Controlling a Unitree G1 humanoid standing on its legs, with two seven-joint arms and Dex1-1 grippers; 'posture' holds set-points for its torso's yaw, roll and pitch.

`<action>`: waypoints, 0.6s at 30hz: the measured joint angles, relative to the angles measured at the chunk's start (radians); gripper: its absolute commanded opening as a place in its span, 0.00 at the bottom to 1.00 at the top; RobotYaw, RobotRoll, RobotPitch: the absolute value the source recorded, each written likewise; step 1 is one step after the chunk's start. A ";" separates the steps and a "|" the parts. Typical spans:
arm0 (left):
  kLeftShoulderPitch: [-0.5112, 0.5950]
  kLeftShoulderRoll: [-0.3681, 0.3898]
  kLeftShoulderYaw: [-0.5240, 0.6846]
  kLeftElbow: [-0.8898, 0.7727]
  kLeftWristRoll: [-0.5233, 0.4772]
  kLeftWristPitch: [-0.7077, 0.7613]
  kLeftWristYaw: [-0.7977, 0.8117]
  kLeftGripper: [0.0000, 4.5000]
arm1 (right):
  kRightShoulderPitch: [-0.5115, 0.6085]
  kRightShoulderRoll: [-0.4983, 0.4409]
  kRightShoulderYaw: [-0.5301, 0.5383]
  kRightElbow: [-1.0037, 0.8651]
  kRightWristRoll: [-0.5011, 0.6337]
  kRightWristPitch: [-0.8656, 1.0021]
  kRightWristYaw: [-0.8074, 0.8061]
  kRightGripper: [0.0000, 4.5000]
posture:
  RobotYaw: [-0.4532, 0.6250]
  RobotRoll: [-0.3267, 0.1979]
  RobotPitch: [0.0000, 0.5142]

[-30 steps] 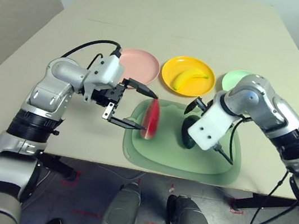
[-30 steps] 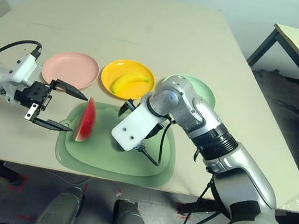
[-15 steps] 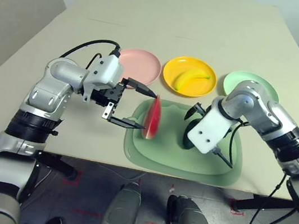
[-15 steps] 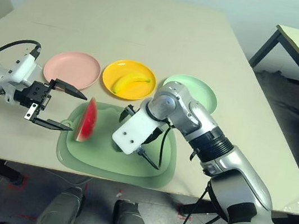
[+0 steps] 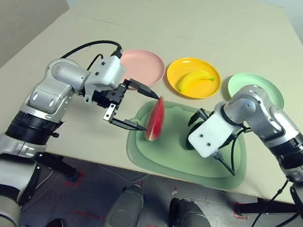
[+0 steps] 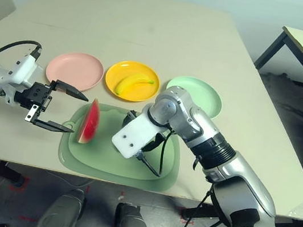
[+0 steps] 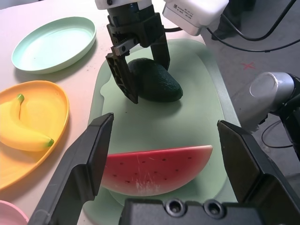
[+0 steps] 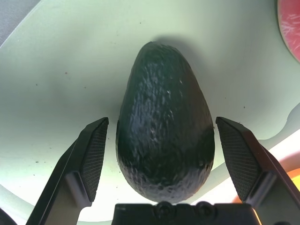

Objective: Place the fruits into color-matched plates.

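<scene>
Right hand (image 8: 161, 123) spreading wide around the dark green avocado (image 8: 164, 126).
You are keeping it centred, lowering slightly, then closing evenly on both sides.

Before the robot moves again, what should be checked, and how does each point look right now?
1. Banana on the yellow plate: ok.
2. Right tool open, one finger on each side of the avocado: ok.
3. Left tool open, at the watermelon: ok.
4. Pink plate and green plate free for fruit: ok.
5. Watermelon and avocado on their matching plates: not ok, both are on the green mat.
6. Avocado gripped firmly enough to lift: not ok, the fingers haven't closed on it.
</scene>
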 measured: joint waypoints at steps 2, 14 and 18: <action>-0.001 -0.002 0.000 0.000 0.000 0.000 0.003 1.00 | 0.000 0.000 0.000 0.000 -0.004 0.007 0.000 0.99 | 0.62 0.62 0.25; -0.005 -0.005 0.000 0.000 0.001 0.000 0.007 1.00 | 0.000 0.001 0.000 -0.026 -0.017 0.101 0.007 0.67 | 0.62 0.62 0.24; -0.009 -0.008 -0.001 0.003 0.002 -0.002 0.007 1.00 | 0.000 -0.002 0.000 -0.032 -0.014 0.117 0.011 0.67 | 0.62 0.62 0.23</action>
